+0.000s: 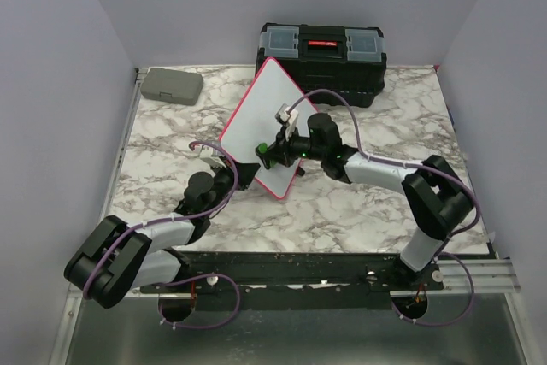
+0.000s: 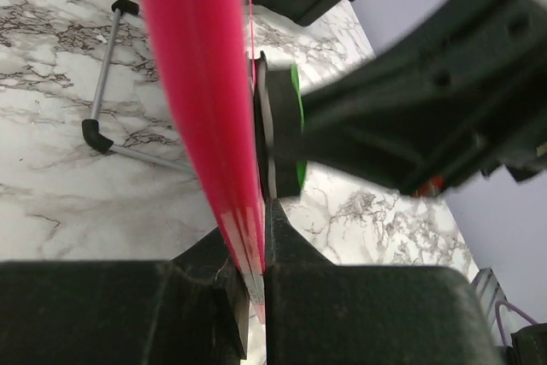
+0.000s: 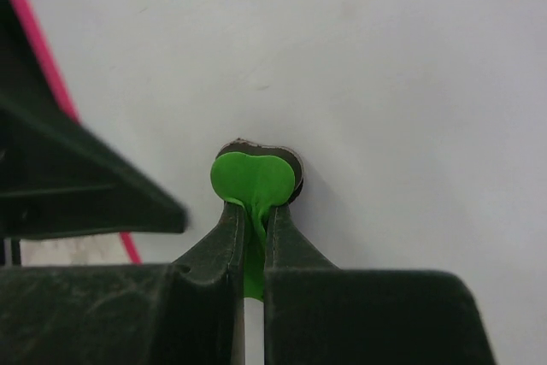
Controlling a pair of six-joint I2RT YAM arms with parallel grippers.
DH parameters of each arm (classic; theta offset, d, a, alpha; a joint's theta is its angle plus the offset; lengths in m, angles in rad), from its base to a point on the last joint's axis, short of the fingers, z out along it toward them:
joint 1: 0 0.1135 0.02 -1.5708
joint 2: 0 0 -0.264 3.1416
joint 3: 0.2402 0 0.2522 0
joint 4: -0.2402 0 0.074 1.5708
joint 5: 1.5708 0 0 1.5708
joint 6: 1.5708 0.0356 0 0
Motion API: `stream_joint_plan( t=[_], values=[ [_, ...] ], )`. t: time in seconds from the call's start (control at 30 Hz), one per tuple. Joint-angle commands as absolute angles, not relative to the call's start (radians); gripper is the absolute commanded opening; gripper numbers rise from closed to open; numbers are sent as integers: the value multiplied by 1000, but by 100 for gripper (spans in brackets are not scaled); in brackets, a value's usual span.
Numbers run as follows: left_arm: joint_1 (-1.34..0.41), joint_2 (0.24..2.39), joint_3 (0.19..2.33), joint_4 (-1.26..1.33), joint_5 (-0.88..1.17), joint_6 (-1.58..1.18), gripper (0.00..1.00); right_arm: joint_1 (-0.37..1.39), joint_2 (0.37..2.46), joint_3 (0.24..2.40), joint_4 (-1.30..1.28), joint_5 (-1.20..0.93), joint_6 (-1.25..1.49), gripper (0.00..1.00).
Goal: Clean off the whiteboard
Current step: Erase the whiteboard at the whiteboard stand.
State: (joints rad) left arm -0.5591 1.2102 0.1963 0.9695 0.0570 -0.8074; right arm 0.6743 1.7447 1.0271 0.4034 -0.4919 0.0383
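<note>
Whiteboard (image 1: 265, 117): tilted up on edge just in front of the toolbox (image 1: 321, 57). Its top corner overlaps the toolbox front in the top view, and I cannot tell whether they touch. The face turned away from the toolbox's left end is plain white.
Left gripper (image 2: 254, 271): my jaws are clenched on the whiteboard's pink frame, at the low edge farthest from the toolbox.
Right gripper (image 3: 254, 220): my jaws are clamped on the green tab of the eraser (image 3: 254, 179).
Eraser: its dark pad lies flat against the white face, low on the side away from the toolbox.
Metal rod (image 2: 102, 83): thin, with black ends, on the table (image 1: 376, 203) in front of the toolbox, beside the whiteboard's frame.
Grey case (image 1: 171, 85): on the table, well left of the toolbox.
</note>
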Motion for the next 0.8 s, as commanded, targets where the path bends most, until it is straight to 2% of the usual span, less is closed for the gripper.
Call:
stream_joint_plan(
  t=[0.0, 0.2, 0.47, 0.77],
  values=[
    [-587, 1197, 255, 1073, 247, -843, 0, 758, 1753, 849, 351, -510, 44, 1],
    [-585, 1184, 246, 1071, 251, -843, 0, 717, 1712, 764, 428, -223, 113, 1],
    [-577, 1162, 241, 1045, 255, -834, 0, 504, 1855, 851, 509, -150, 159, 1],
    [-566, 1176, 258, 1031, 287, -832, 0, 456, 1985, 1011, 513, -150, 165, 1]
  ],
)
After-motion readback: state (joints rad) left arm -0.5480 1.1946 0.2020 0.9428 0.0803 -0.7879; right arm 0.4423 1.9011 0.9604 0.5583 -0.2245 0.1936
